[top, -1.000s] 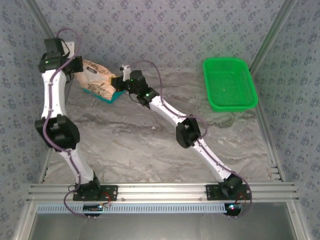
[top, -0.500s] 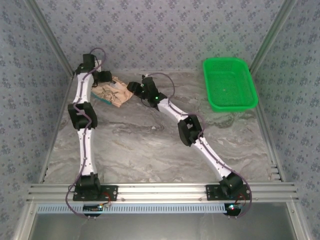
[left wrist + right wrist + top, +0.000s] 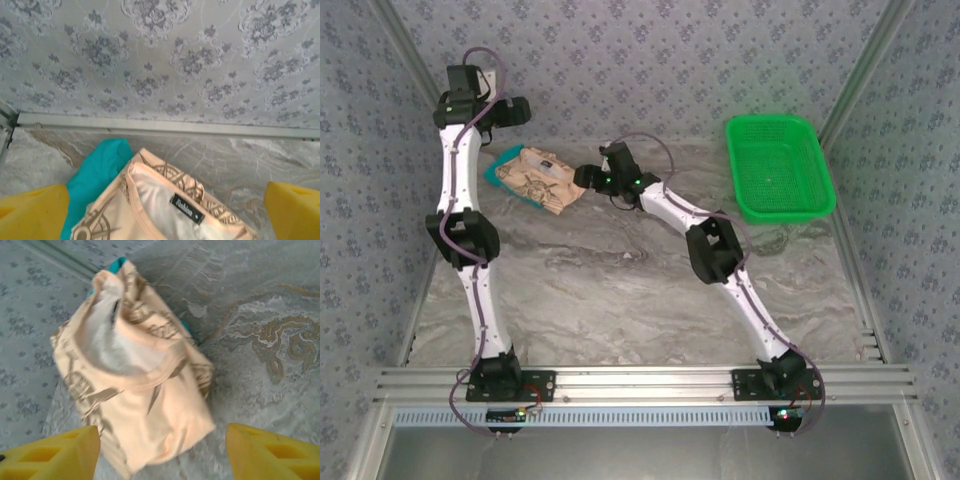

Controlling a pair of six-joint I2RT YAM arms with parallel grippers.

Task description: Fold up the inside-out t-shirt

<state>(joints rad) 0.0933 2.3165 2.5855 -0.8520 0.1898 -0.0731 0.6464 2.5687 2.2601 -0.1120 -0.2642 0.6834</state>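
On the marbled counter (image 3: 620, 290), in the far-left corner near the wall, the inside-out t-shirt (image 3: 538, 180) lies as a small folded bundle, resting partly on a teal folded shirt (image 3: 503, 163). I judge that uneven bed the main risk, since the bundle could slump or slide off it and loosen. The left end effector (image 3: 513, 110) hangs above with fingers spread wide, empty. The right end effector (image 3: 586, 178), also parted and empty, sits low just beside the bundle's right edge. A careless sideways pull-back might snag a layer and drag the fold open. The neckline gapes around the small dark label (image 3: 187, 208), so the top layer looks loose.
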